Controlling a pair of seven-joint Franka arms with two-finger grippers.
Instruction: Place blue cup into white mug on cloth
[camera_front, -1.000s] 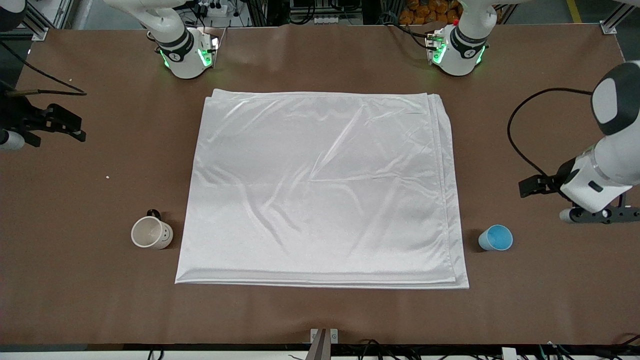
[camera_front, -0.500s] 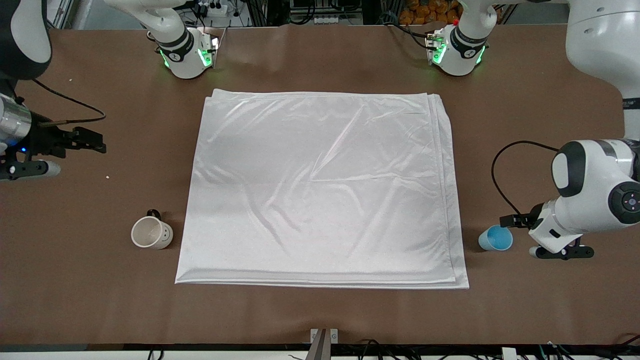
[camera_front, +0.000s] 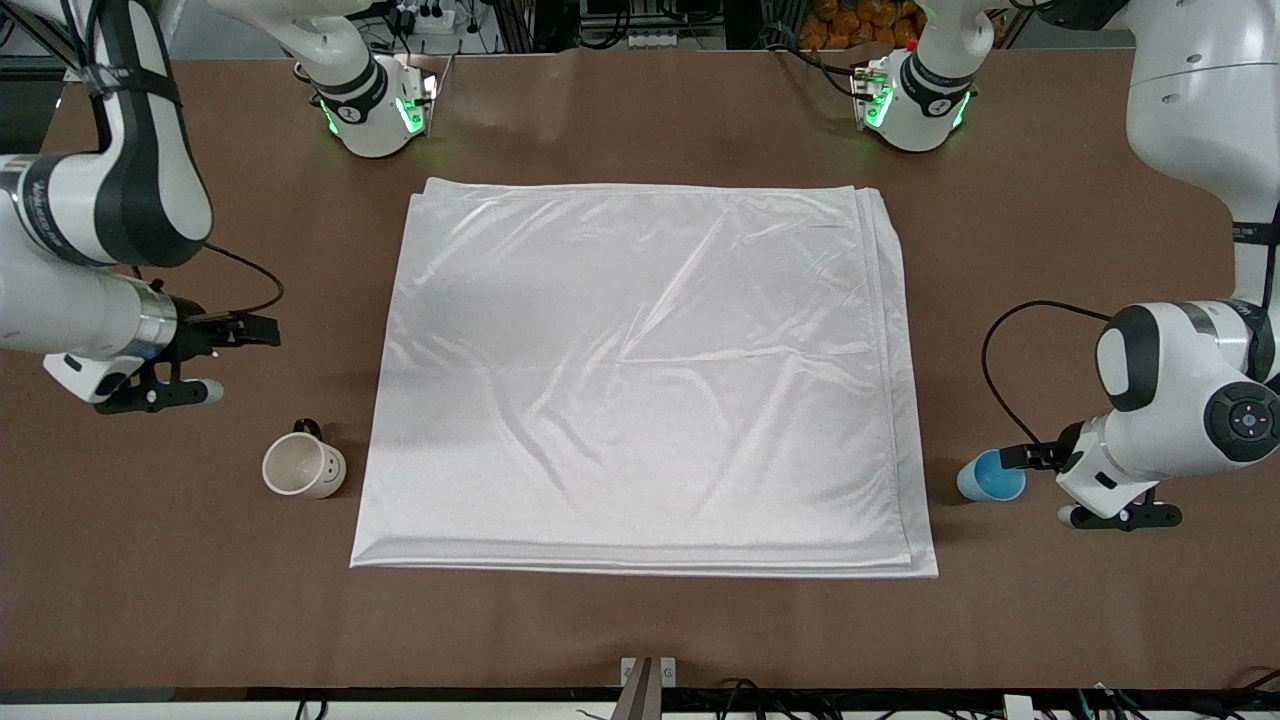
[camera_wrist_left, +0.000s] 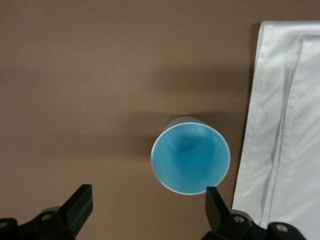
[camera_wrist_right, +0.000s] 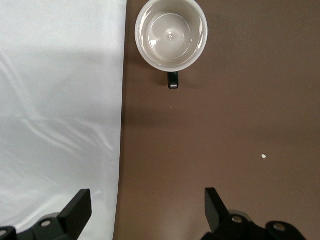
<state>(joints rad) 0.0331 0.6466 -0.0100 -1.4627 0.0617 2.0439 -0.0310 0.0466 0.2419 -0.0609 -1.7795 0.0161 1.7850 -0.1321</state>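
The blue cup (camera_front: 990, 476) stands upright on the bare table beside the cloth's (camera_front: 640, 370) edge, at the left arm's end. My left gripper (camera_front: 1120, 517) is open and empty over the table next to the cup. In the left wrist view the cup (camera_wrist_left: 190, 158) lies just ahead of the gripper (camera_wrist_left: 147, 207), close to one fingertip (camera_wrist_left: 215, 200). The white mug (camera_front: 303, 466) stands upright off the cloth at the right arm's end. My right gripper (camera_front: 155, 395) is open and empty over the table. In the right wrist view (camera_wrist_right: 145, 207) it is well short of the mug (camera_wrist_right: 171, 33).
The brown table (camera_front: 640, 630) carries only the cloth, cup and mug. The cloth's layered edge shows in the left wrist view (camera_wrist_left: 285, 125) and its side in the right wrist view (camera_wrist_right: 55, 100). A small white crumb (camera_wrist_right: 263, 157) lies on the table.
Both arms have come down over the table. My left gripper has moved to beside the blue cup, and my right gripper has moved straight down. Cup, mug and cloth have not moved.
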